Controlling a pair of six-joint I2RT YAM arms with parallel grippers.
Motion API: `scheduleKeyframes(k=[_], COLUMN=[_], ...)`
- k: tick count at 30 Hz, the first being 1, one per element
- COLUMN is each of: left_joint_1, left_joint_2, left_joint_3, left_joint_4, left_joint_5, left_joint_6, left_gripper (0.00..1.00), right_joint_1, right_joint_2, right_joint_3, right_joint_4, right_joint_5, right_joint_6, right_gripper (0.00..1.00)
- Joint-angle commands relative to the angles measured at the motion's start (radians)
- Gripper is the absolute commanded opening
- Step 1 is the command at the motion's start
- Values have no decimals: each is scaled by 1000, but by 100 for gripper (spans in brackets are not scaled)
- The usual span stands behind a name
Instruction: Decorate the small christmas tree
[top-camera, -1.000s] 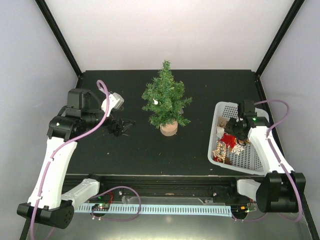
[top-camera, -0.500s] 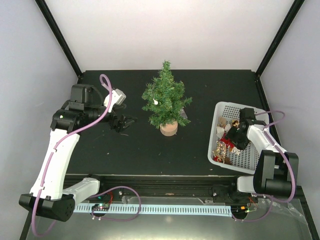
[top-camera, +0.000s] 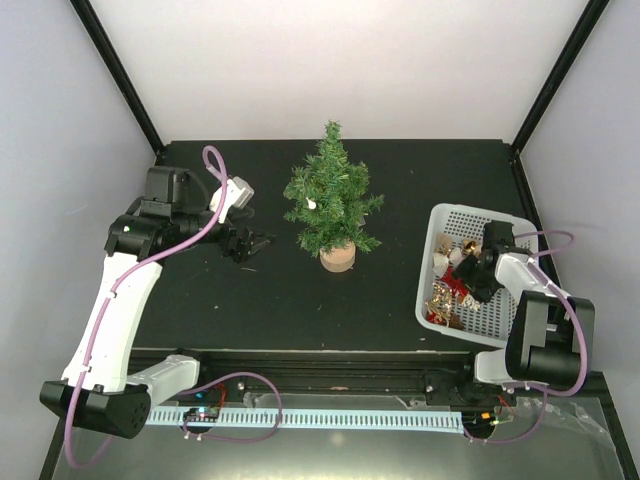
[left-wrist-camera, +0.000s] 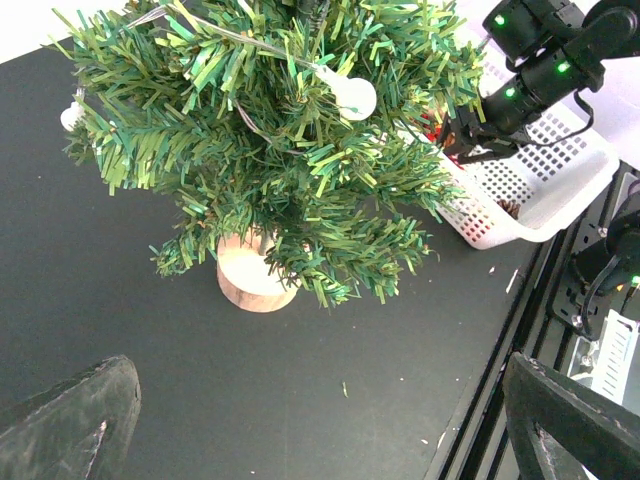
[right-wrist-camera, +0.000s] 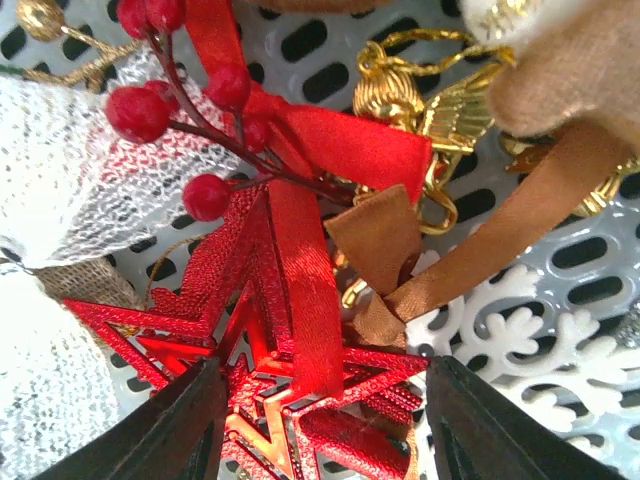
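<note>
Tree: the small christmas tree (top-camera: 332, 205) is standing upright on its wooden base near the middle of the desk (top-camera: 280, 290), carrying a white bauble (left-wrist-camera: 355, 97).
Left gripper (top-camera: 245, 245): is hovering just left of the tree, its fingers (left-wrist-camera: 70, 420) released and spread wide, grasping nothing.
Right gripper (top-camera: 470, 275): is reaching down into the white basket (top-camera: 500, 322) at the desk's right side.
Right fingers (right-wrist-camera: 185, 430): are standing apart, straddling a red star (right-wrist-camera: 290, 340) among ribbons, berries and gold trinkets, not clenched on it.
</note>
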Motion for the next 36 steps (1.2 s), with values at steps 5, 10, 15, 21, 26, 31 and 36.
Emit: scheduleKeyframes(k=[5, 10, 15, 21, 26, 31, 36], left_joint_1=[7, 8, 9, 10, 10, 10, 11], left_joint_2=[-8, -15, -16, -12, -13, -10, -7], left_joint_3=[5, -8, -12, -13, -21, -24, -20], left_joint_4=[14, 22, 26, 28, 34, 39, 37], left_joint_5=[21, 11, 5, 4, -9, -12, -13], left_joint_6=[9, 9, 8, 8, 6, 5, 3], left_gripper=[99, 99, 99, 99, 99, 99, 99], right_joint_1=[-10, -10, -10, -10, -34, -37, -38], right_joint_2=[-20, -63, -106, -70, -113, -160, -116], right_joint_3=[-74, -78, -85, -127, -148, -152, -175], right_joint_4=[115, 83, 85, 162, 184, 189, 263], right_joint_5=[-58, 7, 35, -69, -71, -48, -152], right_joint_6=[23, 2, -12, -15, -35, -46, -20], right_gripper=[56, 56, 57, 53, 52, 52, 51])
